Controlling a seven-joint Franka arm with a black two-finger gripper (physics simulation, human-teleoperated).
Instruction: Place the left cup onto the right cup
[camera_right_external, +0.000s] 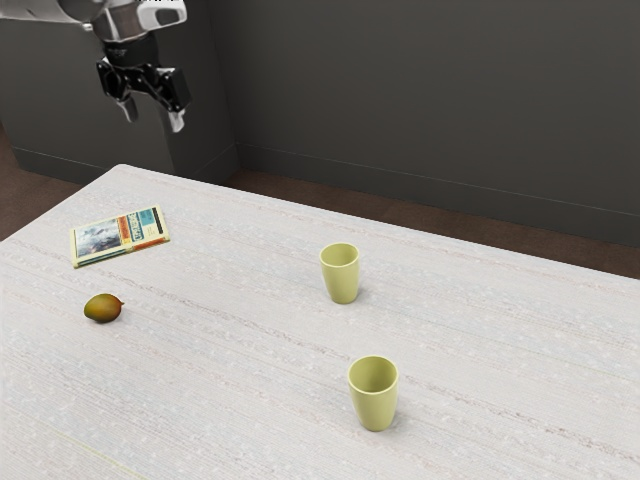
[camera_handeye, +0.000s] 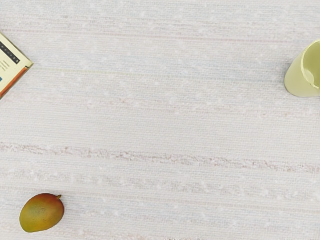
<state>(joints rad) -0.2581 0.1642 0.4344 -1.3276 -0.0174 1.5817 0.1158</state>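
**Far cup (camera_right_external: 340, 272) and near cup (camera_right_external: 373, 392) stand apart on the table (camera_right_external: 520, 330) while the gripper (camera_right_external: 150, 110) hangs open, holding nothing.**

In the exterior view both yellow-green cups are upright and unstacked. The far cup is just right of the frame's centre and the near cup is below it, in the lower middle. The black gripper is at the upper left of the frame, high above the table's far corner, with its fingers spread. A book (camera_right_external: 120, 235) lies flat at middle left, with a mango (camera_right_external: 103, 308) below it. The wrist view shows the far cup (camera_handeye: 304, 70), the mango (camera_handeye: 42, 212) and a corner of the book (camera_handeye: 10, 67), all well apart.
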